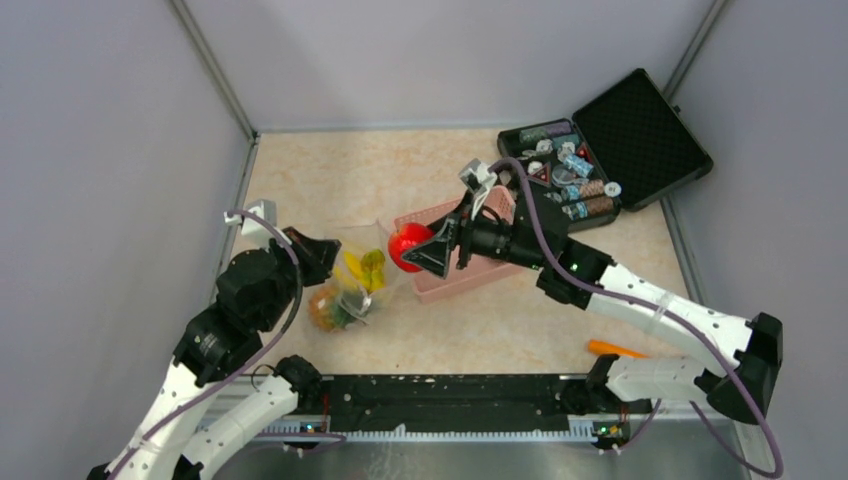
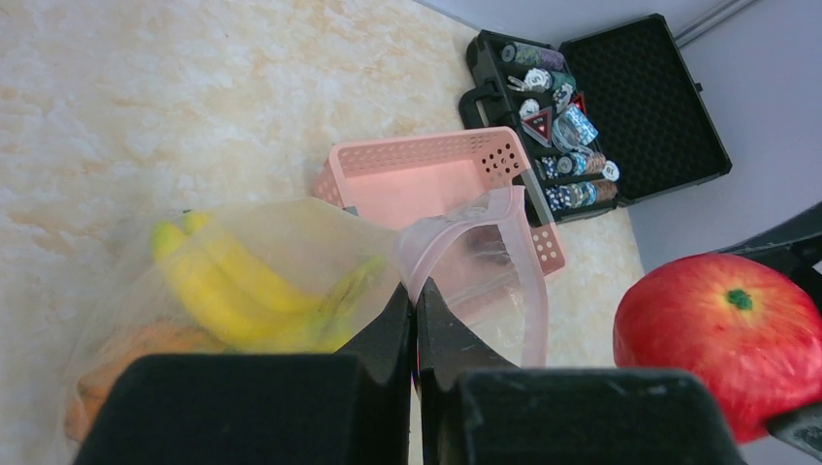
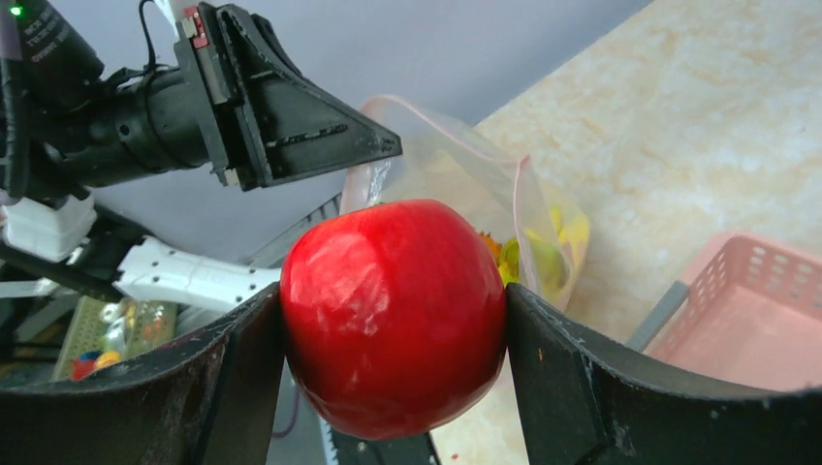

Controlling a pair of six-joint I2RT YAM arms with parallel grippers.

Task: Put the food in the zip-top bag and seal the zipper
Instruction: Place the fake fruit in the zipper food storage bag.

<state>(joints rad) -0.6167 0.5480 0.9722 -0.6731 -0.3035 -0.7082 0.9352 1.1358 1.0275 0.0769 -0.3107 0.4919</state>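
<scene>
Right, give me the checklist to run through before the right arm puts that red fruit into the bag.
1. Grip on the fruit: ok. The right gripper clamps the red fruit between both fingers.
2. Bag held: ok. The left gripper is shut on the mouth edge of the zip-top bag.
3. Mouth open: ok. The zipper curves in an open loop, unsealed.
4. Fruit lined up with the mouth: cannot tell. It hangs close to the opening, but no view shows whether it is centred on it.
5. Room inside: cannot tell. The banana bunch lies in the upper part of the bag, close to the mouth.
6. Mouth wide enough for the fruit: cannot tell.
</scene>
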